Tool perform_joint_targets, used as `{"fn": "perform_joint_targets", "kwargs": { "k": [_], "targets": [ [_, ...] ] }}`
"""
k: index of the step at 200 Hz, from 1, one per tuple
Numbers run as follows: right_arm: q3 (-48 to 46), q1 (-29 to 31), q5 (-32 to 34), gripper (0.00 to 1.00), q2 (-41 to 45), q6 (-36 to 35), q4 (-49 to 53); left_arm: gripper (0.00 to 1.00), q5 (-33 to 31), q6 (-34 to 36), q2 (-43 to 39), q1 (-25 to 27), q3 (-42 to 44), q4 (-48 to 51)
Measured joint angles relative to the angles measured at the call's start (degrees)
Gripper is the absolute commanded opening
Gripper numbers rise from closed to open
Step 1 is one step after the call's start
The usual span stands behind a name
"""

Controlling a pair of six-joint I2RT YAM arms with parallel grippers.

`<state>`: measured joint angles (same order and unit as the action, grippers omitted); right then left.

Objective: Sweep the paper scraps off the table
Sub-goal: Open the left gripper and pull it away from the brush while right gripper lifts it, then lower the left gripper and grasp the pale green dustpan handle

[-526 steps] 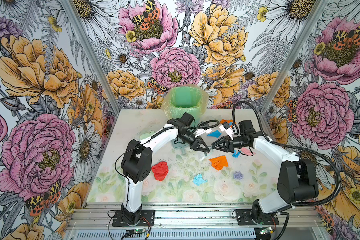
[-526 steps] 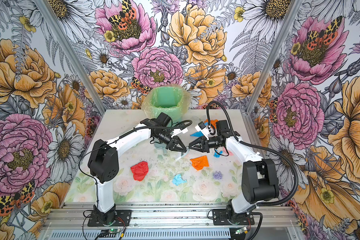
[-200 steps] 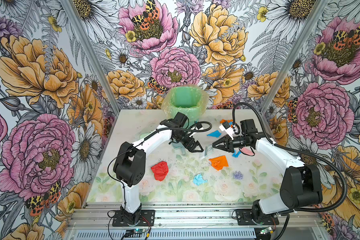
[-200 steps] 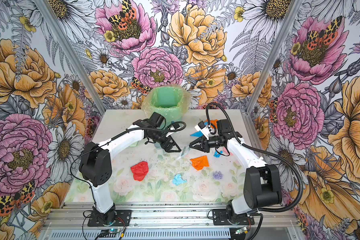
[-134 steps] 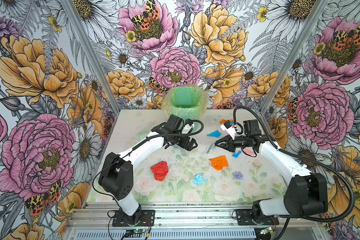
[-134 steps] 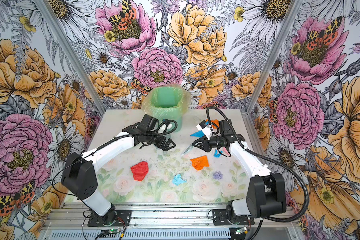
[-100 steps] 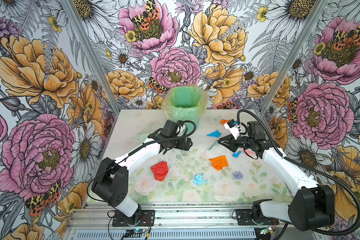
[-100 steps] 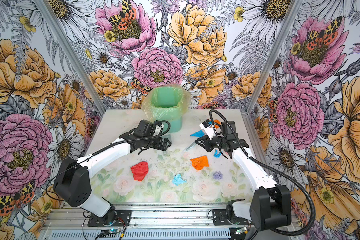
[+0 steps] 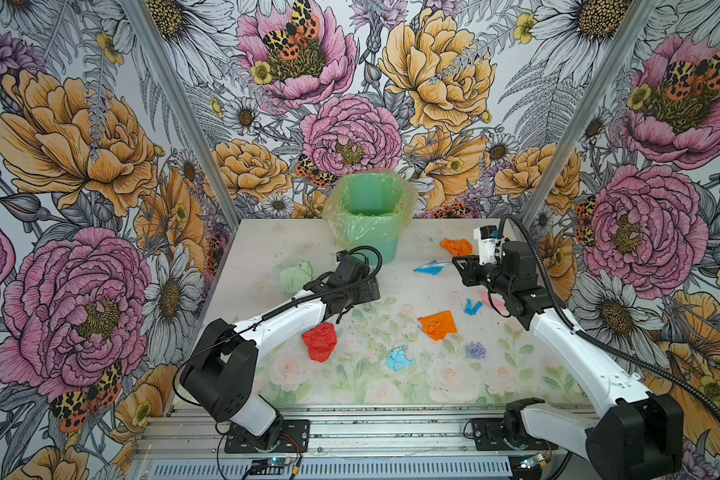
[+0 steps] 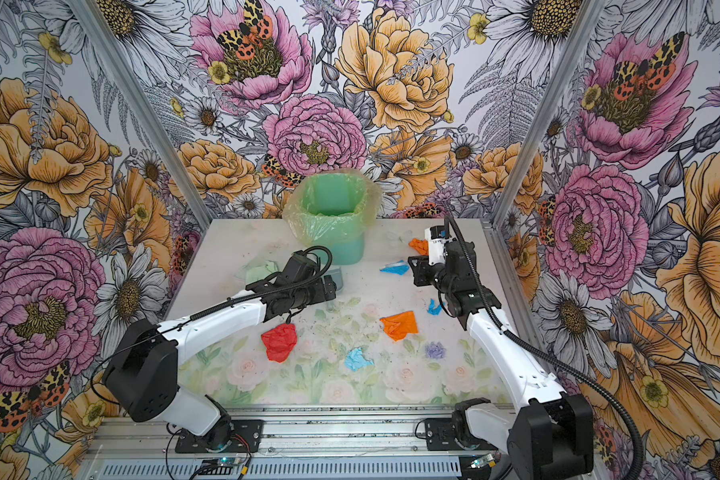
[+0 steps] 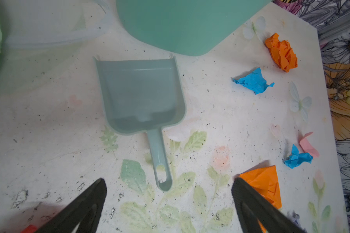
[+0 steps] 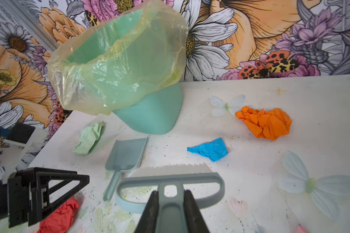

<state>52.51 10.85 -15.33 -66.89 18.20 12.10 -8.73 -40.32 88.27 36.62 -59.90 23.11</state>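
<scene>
While the right hand (image 12: 171,193) is pressed together on the handle of the grey-blue brush (image 12: 171,217), we find the left hand (image 11: 169,181) spread wide and holding nothing. In the left wrist view the handle tip of the dustpan (image 11: 139,94) lies between the two left fingers (image 11: 89,201), touched by neither. The dustpan lies flat on the counter (image 9: 267,241) with its mouth toward the green bin (image 9: 385,249), just beside the bin's base. The bin, lined with a yellowish bag (image 9: 350,226), stands at the middle of the counter's far edge. The brush bristles point toward a blue scrap (image 12: 209,150), near it but apart. They appear to hang clear of the counter, though we cannot confirm this from the wrist view.

We locate the remaining paper on the counter in both top views:
- A red scrap (image 9: 320,340) lies just beside the left arm (image 9: 292,318).
- A flat orange scrap (image 9: 437,325) lies right of centre.
- A light blue scrap (image 9: 398,358) lies nearer the front rail (image 9: 371,419), between those two.
- A crumpled orange wad (image 9: 456,246) lies near the far right corner.
- A small blue scrap (image 9: 472,306) lies near the right arm (image 9: 558,332).
- A pale green wad (image 9: 295,276) lies left of the bin.
</scene>
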Motion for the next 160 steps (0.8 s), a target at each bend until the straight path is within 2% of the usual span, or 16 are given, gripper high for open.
{"fn": "perform_joint_targets", "kwargs": {
  "k": [74,160],
  "targets": [
    [-6.9,2.3,12.9,0.0,0.7,10.8,-7.1,0.99,-8.5,-5.0,3.0,3.8,1.0,-0.3],
    [-10.0,2.3,15.5,0.0,6.1,11.8,-7.7,0.99,-12.3,-8.4,16.0,7.0,-5.9,0.4]
  ]
}}
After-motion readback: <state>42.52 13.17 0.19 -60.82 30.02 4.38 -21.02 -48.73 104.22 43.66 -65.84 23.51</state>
